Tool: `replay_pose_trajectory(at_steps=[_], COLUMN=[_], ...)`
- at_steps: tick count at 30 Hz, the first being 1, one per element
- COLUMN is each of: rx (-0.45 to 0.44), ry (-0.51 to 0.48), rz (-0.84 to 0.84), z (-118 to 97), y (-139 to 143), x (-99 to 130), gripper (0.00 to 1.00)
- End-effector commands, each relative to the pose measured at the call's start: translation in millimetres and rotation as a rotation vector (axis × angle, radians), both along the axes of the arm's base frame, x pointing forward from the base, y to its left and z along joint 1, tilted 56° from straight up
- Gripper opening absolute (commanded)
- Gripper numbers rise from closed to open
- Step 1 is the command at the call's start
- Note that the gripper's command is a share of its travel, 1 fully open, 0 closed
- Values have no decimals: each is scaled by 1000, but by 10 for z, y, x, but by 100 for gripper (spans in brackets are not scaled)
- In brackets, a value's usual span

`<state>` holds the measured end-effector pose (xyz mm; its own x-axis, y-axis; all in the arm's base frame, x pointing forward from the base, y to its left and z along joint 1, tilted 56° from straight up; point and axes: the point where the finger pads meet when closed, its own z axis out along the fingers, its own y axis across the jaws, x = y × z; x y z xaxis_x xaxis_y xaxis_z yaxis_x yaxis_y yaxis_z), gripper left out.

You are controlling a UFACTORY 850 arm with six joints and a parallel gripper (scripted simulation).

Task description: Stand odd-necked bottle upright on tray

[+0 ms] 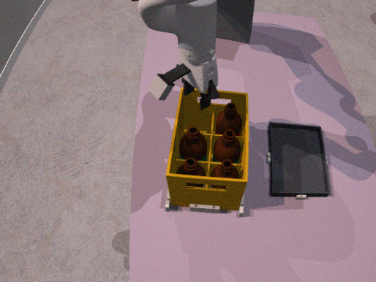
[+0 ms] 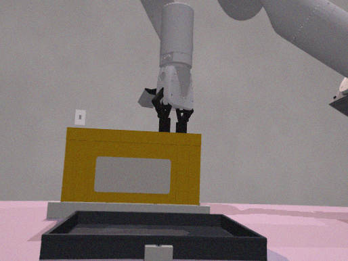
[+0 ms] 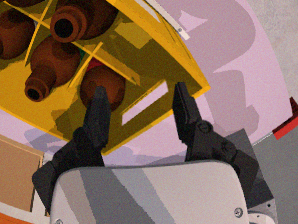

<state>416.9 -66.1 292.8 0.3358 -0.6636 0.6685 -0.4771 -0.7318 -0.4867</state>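
Note:
The yellow crate [image 1: 179, 193] [image 2: 135, 142] [image 3: 165, 65] stands level and holds brown bottles, upright: back right [image 1: 229, 123] [image 3: 109, 92], middle left [image 1: 192, 147], middle right [image 1: 227, 149] [image 3: 52, 60], front left [image 1: 190, 169] and front right [image 1: 225, 172]. Its back left compartment is empty. The bottles' lower parts are hidden, and the back right bottle's neck is hidden by a finger in the wrist view. The black tray [image 1: 300, 157] [image 2: 101, 247] lies level and empty beside the crate. My gripper [image 1: 197, 96] [image 2: 172, 130] [image 3: 140, 96] is open and empty, over the crate's back end, fingertips near rim height.
Small light brackets [image 1: 204, 207] [image 2: 128, 209] line the crate's base, and others [image 1: 301, 196] [image 2: 158, 253] touch the tray's sides. A dark grey block [image 1: 234, 22] stands behind the crate. A brown box [image 3: 17, 175] shows at the wrist view's lower left.

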Motion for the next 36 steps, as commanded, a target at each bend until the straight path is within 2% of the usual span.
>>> replay_pose_trajectory(at_steps=[1,18,36], rx=[0,0,0], ry=[0,0,0], rz=[0,0,0], z=[2,-11,-97], y=[0,-4,-27], x=[0,19,143], gripper=[65,65,65])
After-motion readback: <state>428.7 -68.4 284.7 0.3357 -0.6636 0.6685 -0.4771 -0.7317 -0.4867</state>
